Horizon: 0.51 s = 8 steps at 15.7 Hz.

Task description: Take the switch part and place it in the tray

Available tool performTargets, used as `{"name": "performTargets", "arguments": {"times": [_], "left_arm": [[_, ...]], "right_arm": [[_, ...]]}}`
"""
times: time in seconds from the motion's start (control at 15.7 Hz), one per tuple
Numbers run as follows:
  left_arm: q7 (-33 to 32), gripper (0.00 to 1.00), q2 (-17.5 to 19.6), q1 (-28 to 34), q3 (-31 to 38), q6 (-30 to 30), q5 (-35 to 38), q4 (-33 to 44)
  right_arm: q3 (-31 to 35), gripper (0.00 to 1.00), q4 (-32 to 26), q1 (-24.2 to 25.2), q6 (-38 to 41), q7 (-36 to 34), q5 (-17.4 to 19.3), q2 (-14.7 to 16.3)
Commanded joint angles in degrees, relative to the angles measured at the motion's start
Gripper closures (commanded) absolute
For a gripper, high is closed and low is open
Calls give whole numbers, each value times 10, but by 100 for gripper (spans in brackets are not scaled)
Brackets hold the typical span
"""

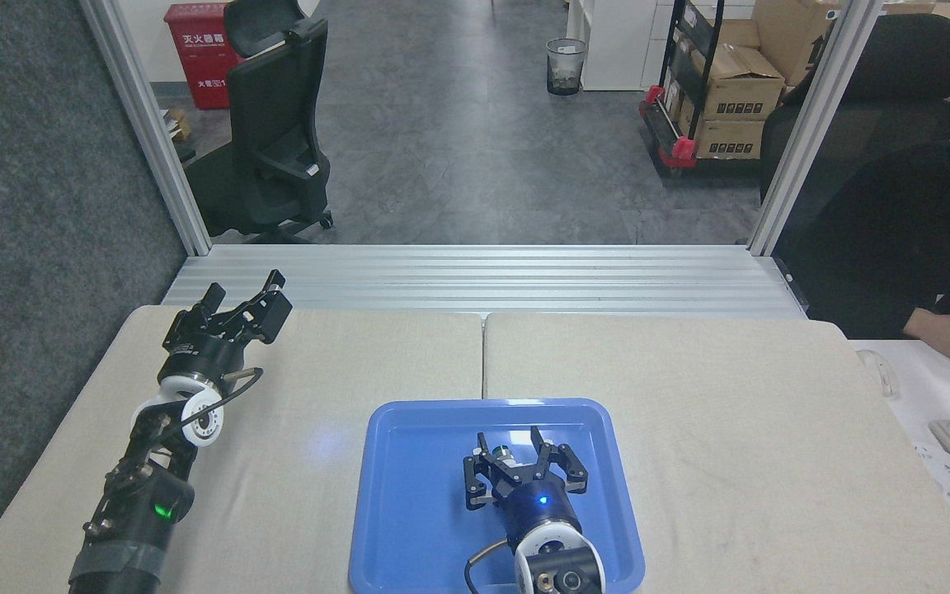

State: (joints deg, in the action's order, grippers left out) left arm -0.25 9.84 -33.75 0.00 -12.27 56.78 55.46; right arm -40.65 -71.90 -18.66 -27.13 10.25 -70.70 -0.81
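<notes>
Right end effector (510,452) sits over the blue tray (409,495), fingers spread apart w/ tips pointing to the far rim. Switch part (507,453) shows between the fingers; only its silver-green cap is visible, rest hidden by the end effector. Can't tell if the fingers touch it, or if it rests on the tray floor. Left end effector (244,307) is well off to the left over the table (689,396), released, nothing in it.
</notes>
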Motion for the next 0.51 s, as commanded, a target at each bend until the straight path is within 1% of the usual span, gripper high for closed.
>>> {"name": "performTargets", "arguments": {"times": [0.0, 0.13, 0.19, 0.25, 0.32, 0.38, 0.45], "left_arm": [[0, 0, 0, 0, -13, 1, 0, 0], [0, 0, 0, 0, -13, 1, 0, 0], [0, 0, 0, 0, -13, 1, 0, 0], [0, 0, 0, 0, -13, 1, 0, 0], [0, 0, 0, 0, -13, 1, 0, 0], [0, 0, 0, 0, -13, 1, 0, 0], [0, 0, 0, 0, -13, 1, 0, 0]], "right_arm": [[52, 2, -31, -59, -1, -1, 2, -16], [135, 2, -30, -106, 8, 0, 1, -4], [169, 2, -24, -130, 21, -1, 0, 18], [185, 2, -16, -145, 50, -2, 2, 62], [188, 2, -2, -151, 90, -22, 5, 119], [189, 2, 18, -157, 119, -50, 5, 160], [190, 2, 51, -167, 134, -70, 6, 186]]}}
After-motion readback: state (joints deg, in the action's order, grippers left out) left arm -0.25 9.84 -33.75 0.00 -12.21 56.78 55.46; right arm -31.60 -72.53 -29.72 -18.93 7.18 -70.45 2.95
